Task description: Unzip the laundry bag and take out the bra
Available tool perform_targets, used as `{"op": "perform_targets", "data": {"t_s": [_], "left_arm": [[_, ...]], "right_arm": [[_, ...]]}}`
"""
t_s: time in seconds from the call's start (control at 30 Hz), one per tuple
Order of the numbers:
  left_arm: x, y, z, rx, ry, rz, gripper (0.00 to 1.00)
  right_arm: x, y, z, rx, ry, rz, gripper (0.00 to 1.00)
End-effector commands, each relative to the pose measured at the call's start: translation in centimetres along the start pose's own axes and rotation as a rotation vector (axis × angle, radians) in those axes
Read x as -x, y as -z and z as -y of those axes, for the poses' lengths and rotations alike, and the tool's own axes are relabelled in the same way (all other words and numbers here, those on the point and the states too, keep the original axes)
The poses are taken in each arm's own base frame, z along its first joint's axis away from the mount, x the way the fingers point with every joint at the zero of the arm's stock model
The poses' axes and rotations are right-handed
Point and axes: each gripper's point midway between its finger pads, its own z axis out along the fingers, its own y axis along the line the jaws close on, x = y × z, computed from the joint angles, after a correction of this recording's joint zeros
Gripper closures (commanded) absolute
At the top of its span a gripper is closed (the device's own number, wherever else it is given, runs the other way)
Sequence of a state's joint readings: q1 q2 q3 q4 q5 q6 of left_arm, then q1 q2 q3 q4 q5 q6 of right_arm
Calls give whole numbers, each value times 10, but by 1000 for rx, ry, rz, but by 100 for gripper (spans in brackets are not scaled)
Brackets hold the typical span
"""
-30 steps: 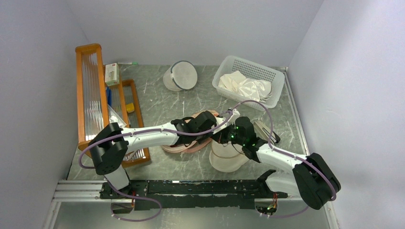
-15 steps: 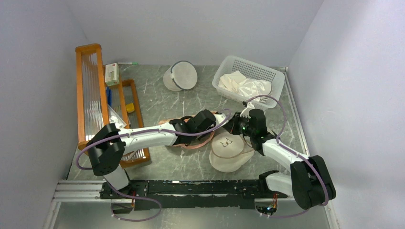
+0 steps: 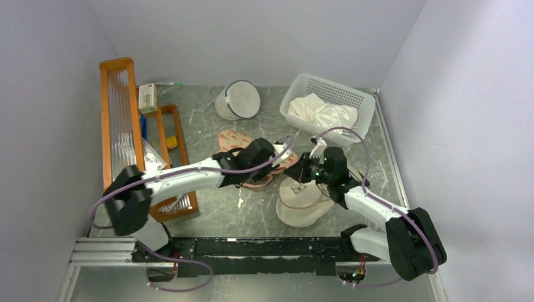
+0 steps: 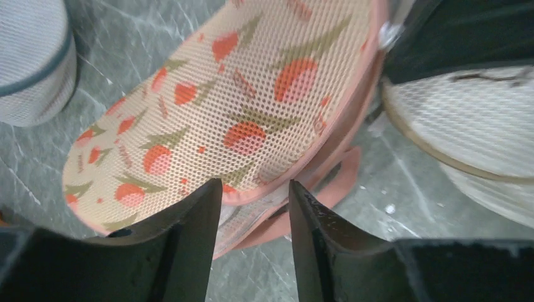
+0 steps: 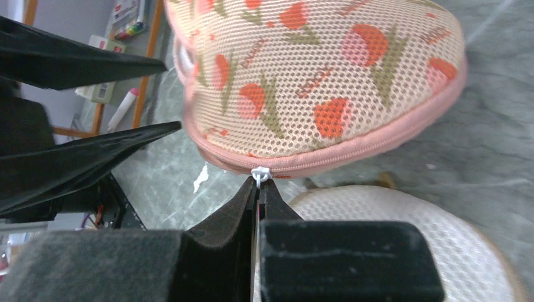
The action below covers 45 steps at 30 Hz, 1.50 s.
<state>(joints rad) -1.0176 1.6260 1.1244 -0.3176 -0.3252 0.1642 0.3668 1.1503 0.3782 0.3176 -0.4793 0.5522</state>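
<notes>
The peach laundry bag (image 3: 230,139) with its red-orange print lies mid-table, partly under my left arm. In the left wrist view the laundry bag (image 4: 252,94) fills the middle of the frame. My left gripper (image 4: 255,189) is open, its fingers either side of the pink near edge, which gapes and shows pale lining. From above, the left gripper (image 3: 255,178) sits at the bag's near side. My right gripper (image 5: 260,178) is shut on the white zipper pull (image 5: 260,171) at the seam of the laundry bag (image 5: 315,75); from above, this right gripper (image 3: 301,173) is at the bag's right end. The bra is hidden.
A round cream pouch (image 3: 302,204) lies just near of the right gripper. A white mesh dome bag (image 3: 238,100) stands at the back. A white basket (image 3: 340,89) holding white cloth sits back right. Wooden trays (image 3: 116,126) and a small box (image 3: 147,97) line the left side.
My left gripper has gone from shut to open. The bag has shifted back with both arms. The right gripper stays shut on the pull.
</notes>
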Motion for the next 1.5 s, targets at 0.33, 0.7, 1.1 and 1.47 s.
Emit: {"op": "perform_targets", "data": {"t_s": [0.33, 0.7, 1.1, 1.47], "left_arm": [[36, 32, 28, -231, 4, 184, 38], [27, 19, 30, -219, -7, 123, 62], [39, 45, -3, -78, 25, 217, 93], [52, 73, -32, 36, 81, 317, 93]], "right_arm": [[-1, -11, -68, 146, 41, 21, 100], [0, -12, -69, 134, 50, 21, 100], [11, -5, -13, -16, 19, 45, 100], [20, -10, 38, -82, -24, 36, 100]]}}
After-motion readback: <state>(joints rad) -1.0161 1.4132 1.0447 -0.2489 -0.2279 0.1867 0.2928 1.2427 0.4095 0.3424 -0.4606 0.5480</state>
